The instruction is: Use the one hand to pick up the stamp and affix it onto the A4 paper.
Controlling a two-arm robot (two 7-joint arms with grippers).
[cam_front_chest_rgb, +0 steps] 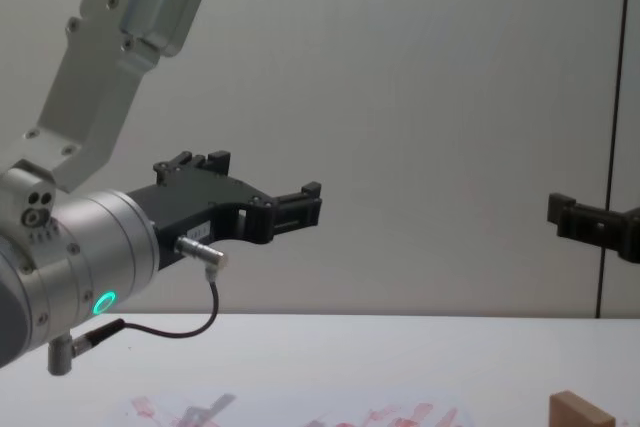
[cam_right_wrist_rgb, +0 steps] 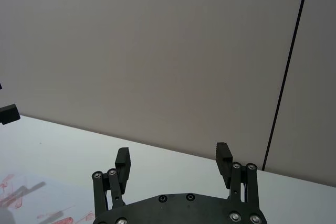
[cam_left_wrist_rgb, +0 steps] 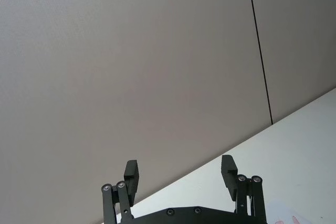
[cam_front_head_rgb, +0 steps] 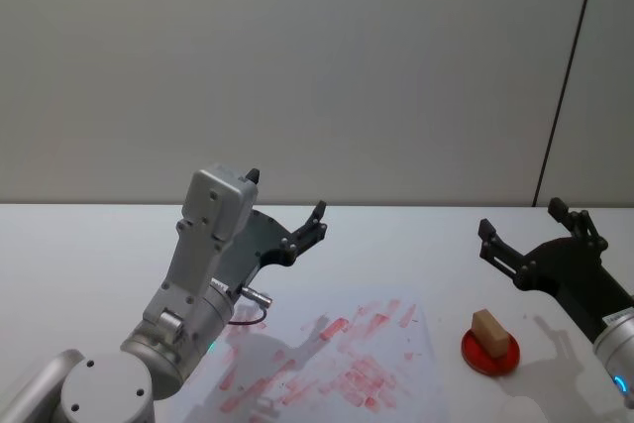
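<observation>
Plain grey wall (cam_front_head_rgb: 297,66) with one dark vertical seam (cam_front_head_rgb: 565,86) closes off the far edge of your white desk (cam_front_head_rgb: 79,245).

What you cannot see well:
- The A4 paper (cam_front_head_rgb: 337,364) lies flat on the middle of the desk. Its near part is cut off at the bottom of the head view, and your left arm covers its left corner.
- Its red prints are smeared and you cannot read any of them.
- The stamp (cam_front_head_rgb: 489,330) stands on a round red ink pad (cam_front_head_rgb: 474,354) on the right part of the desk, beside the paper's right edge but apart from it.
- From the chest view the stamp (cam_front_chest_rgb: 580,412) shows just its top, cut off at the lower right corner.
- One fingertip of your left gripper (cam_front_head_rgb: 286,195) sits partly behind the pale grey arm link (cam_front_head_rgb: 213,210).

Your left gripper hangs raised above the left part of the desk and points toward the wall. Its jaws are spread wide and grasp nothing, as the left wrist view (cam_left_wrist_rgb: 179,167) confirms.

Your right gripper (cam_front_head_rgb: 522,220) hovers off the desk behind the stamp, well clear of it. It also aims at the far edge, jaws released and empty (cam_right_wrist_rgb: 173,154). In the chest view a finger of it pokes in from the right edge (cam_front_chest_rgb: 575,215)
</observation>
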